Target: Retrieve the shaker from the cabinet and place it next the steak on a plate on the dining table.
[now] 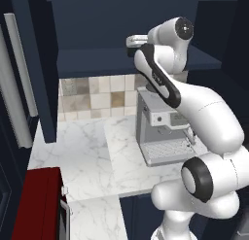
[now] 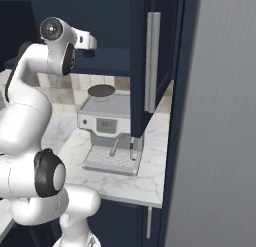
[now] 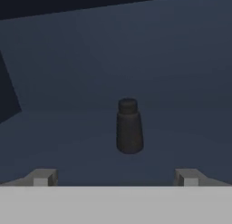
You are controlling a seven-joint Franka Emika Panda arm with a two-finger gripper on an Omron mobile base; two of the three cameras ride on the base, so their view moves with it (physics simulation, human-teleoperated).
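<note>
**Shaker upright on the cabinet shelf, open gripper facing it**

Shaker [image 3: 129,126], small, dark and cylindrical with a narrower cap, stands upright on the flat navy shelf of the cabinet [image 1: 97,61]. In the hand view it sits ahead of the gripper [image 3: 115,177], slightly right of the midpoint between the 2 fingertips [image 3: 41,177], and clear of both. The jaws are spread wide, nothing between them, no contact with the shaker.

Around the shaker, the shelf surface is dark blue and the cabinet's back wall rises behind it. In the left base view the hand reaches in at shelf level, and the white arm [image 1: 194,112] bends up from the base toward it. The cabinet's open door [image 2: 145,61] with its long pale bar handle [image 2: 152,61] hangs to the right of the shelf in the right base view.

Below the shelf, a grey coffee machine [image 2: 110,133] stands on the marble counter [image 1: 82,146] against a tiled backsplash [image 1: 97,95]. A red appliance [image 1: 36,202] sits at the counter's lower left in the left base view.
</note>
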